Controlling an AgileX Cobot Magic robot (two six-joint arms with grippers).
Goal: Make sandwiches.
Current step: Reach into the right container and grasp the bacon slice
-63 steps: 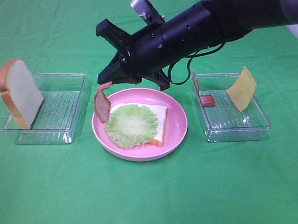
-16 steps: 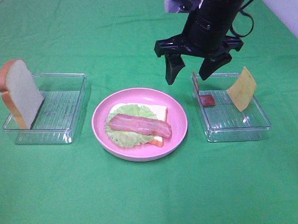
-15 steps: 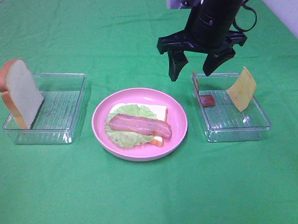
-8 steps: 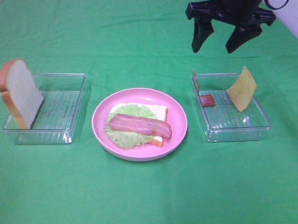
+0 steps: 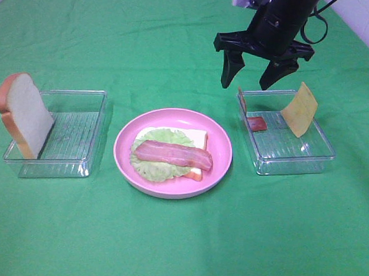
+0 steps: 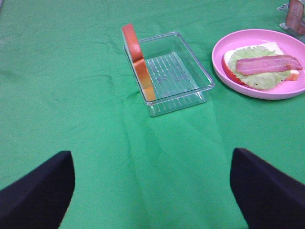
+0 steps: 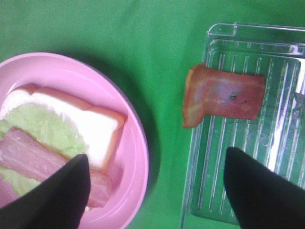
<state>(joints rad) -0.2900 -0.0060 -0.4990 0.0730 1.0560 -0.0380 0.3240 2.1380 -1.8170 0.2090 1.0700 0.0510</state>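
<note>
On the far left, off the high camera's picture, the left jaws hang released over the green cloth [image 5: 166, 248] of the bench. Their two dark fingers [image 6: 38, 191] stand wide apart with nothing between them. Next comes the left clear tray [image 5: 78, 164], with a loose bread slice [image 5: 22, 114] standing on edge and leaning at its left end; the rest of that tray holds nothing.

In the middle sits the pink plate [image 5: 219, 153], carrying the half-built sandwich [image 5: 171, 156]: a base slice [image 5: 195, 138] of white bread, ruffled lettuce [image 5: 151, 168] over it, and a bacon strip [image 5: 174, 155] laid flat across the top.

To the right is the right clear tray [image 5: 294, 166]. A second bacon strip [image 7: 224, 95] lies at its left end, one end bent up over the wall nearest the plate, and a cheese square [image 5: 299, 109] leans tilted toward its far right side. Above that tray's far left corner hovers the right arm [image 5: 283, 19] — the right jaws point down, spread wide and gripping nothing, clear of the bacon below.
</note>
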